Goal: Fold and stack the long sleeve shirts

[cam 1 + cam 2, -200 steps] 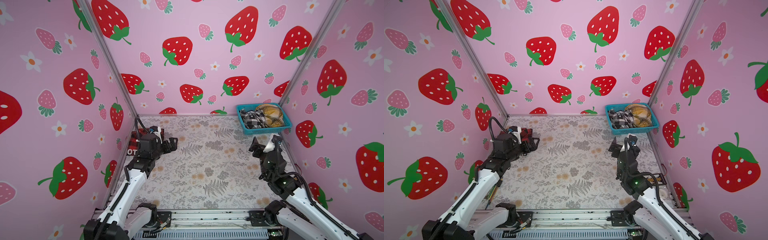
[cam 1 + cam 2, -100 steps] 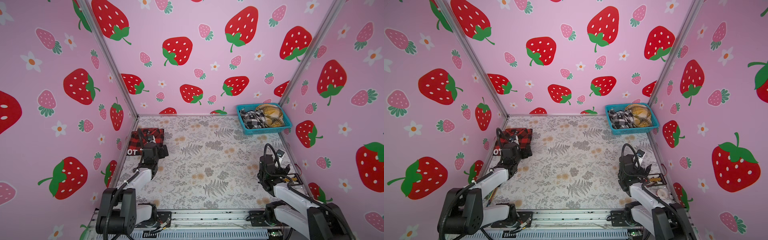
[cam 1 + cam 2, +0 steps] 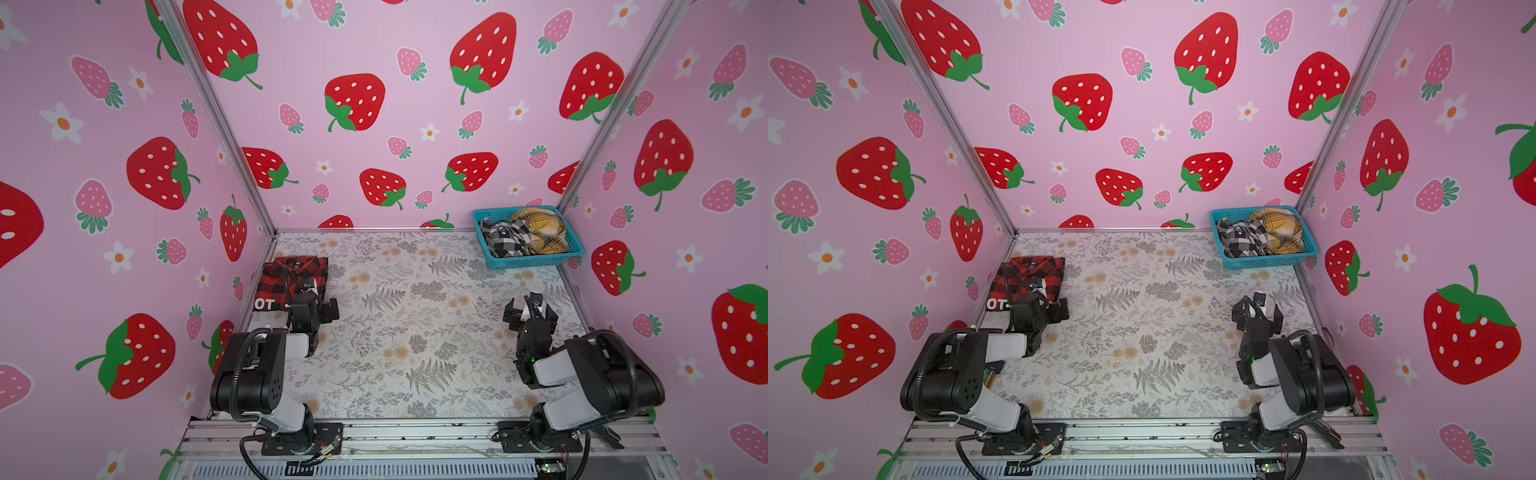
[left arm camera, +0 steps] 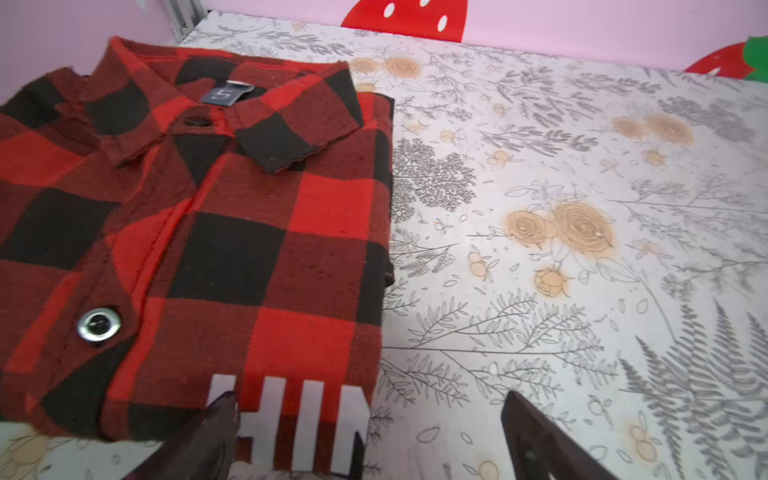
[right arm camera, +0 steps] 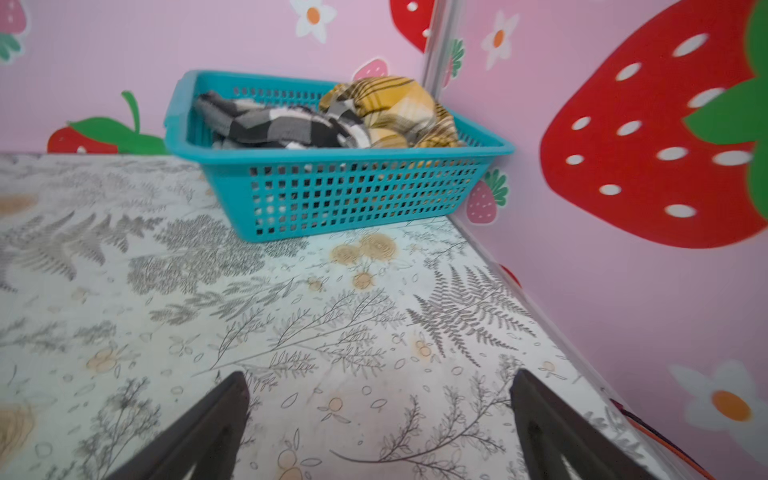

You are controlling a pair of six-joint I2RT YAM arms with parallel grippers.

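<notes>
A folded red-and-black check long sleeve shirt (image 3: 296,272) (image 3: 1027,272) (image 4: 216,232) lies flat by the left wall, collar towards the back, white block letters on its near edge. My left gripper (image 3: 313,306) (image 3: 1045,309) (image 4: 370,399) hovers open just in front of that near right corner and holds nothing. My right gripper (image 3: 531,311) (image 3: 1258,312) (image 5: 380,378) stands open and empty over bare table near the right wall. Two crumpled plaid shirts, a black-and-white one (image 3: 505,243) (image 5: 270,124) and a yellow one (image 3: 540,230) (image 5: 390,108), fill the basket.
The teal mesh basket (image 3: 528,262) (image 3: 1262,262) (image 5: 332,191) sits in the back right corner. Pink strawberry walls close in the floral table (image 3: 415,324) on three sides. Both arms are folded low near the front rail (image 3: 415,432).
Both arms have drawn back towards the front rail and folded down. The left gripper has come down beside the red shirt, which now lies uncovered. The right gripper has opened slightly wider.
</notes>
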